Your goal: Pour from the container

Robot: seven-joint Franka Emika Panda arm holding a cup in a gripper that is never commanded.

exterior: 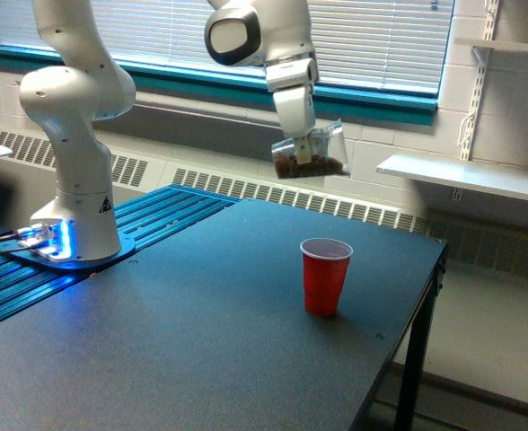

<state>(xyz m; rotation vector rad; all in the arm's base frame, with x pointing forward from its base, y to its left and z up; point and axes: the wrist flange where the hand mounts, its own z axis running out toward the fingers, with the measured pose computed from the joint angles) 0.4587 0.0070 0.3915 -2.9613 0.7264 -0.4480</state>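
A clear plastic container [313, 153] hangs high above the table, tipped on its side with its mouth toward the exterior view's right. Brown bits lie along its lower wall. My gripper [305, 144] is shut on the container, reaching down from the white arm. An opaque red cup [325, 276] with a white inside stands upright on the dark table [183, 341], below the container and slightly to the exterior view's right of it. Nothing is falling from the container.
The white arm base [75, 206] stands at the exterior view's left on a blue ribbed platform. A window with blinds and a radiator run along the back wall. A white shelf [466, 175] juts out at the right. The table's right edge drops off near the red cup.
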